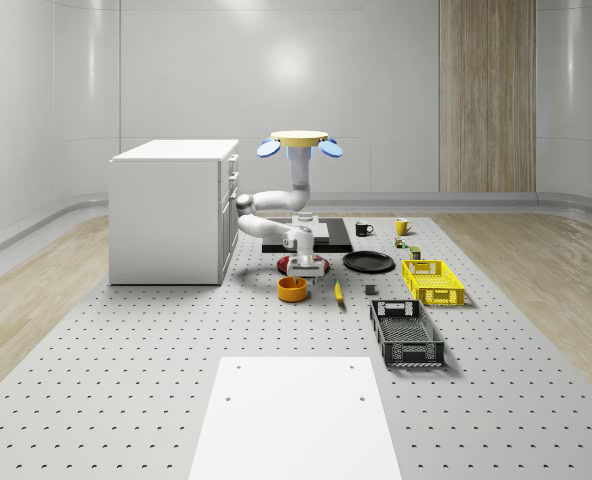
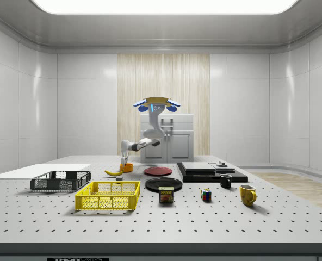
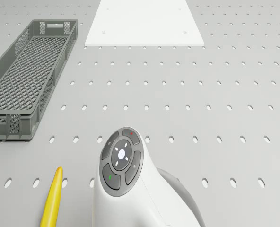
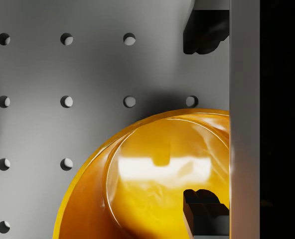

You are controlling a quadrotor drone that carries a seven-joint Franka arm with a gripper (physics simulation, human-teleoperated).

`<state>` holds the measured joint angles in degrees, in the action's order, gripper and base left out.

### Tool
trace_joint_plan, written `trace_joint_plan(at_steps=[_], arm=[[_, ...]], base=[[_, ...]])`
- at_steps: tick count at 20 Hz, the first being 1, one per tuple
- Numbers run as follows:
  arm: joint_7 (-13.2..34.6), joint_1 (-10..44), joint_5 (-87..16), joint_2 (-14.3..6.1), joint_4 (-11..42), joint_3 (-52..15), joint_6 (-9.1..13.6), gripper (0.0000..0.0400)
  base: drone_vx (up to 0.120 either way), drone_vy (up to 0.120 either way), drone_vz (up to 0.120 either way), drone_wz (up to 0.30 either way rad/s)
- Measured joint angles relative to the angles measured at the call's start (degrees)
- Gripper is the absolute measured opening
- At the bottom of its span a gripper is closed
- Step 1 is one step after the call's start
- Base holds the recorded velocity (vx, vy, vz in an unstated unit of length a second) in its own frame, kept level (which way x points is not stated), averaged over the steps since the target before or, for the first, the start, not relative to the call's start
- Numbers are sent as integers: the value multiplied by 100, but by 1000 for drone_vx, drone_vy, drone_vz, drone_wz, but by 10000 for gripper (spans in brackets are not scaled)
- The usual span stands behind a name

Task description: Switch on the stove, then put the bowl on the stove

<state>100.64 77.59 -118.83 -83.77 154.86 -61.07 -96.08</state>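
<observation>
While the jaws [image 4: 207,119] stand apart, one finger [image 4: 203,31] outside the rim and one finger [image 4: 205,209] inside, they straddle the wall of the orange bowl [image 1: 292,289], which sits on the bench [image 1: 126,380] beside the banana [image 1: 338,291]. Behind the bowl lie the red plate [image 2: 158,171] and the black stove [image 2: 210,171], and the drone [image 1: 299,142] hovers above them, near the white cabinet [image 1: 171,210].

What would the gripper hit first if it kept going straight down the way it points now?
Most likely the inside bottom of the orange round bowl: the gripper points down over it, one fingertip above the inside, the other above the grey perforated table. Depth is unclear.
</observation>
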Motion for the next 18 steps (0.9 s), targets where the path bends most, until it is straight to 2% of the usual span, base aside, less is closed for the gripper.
trace_joint_plan(at_steps=[8, 15, 18], arm=[[113, 151, -174, 162, -83, 129, 60, 400], [24, 60, -211, 191, -89, 158, 74, 400], [2, 35, -223, 208, -87, 164, 89, 254]], base=[[0, 0, 0, 0], [0, 0, 0, 0], [0, 0, 0, 0]])
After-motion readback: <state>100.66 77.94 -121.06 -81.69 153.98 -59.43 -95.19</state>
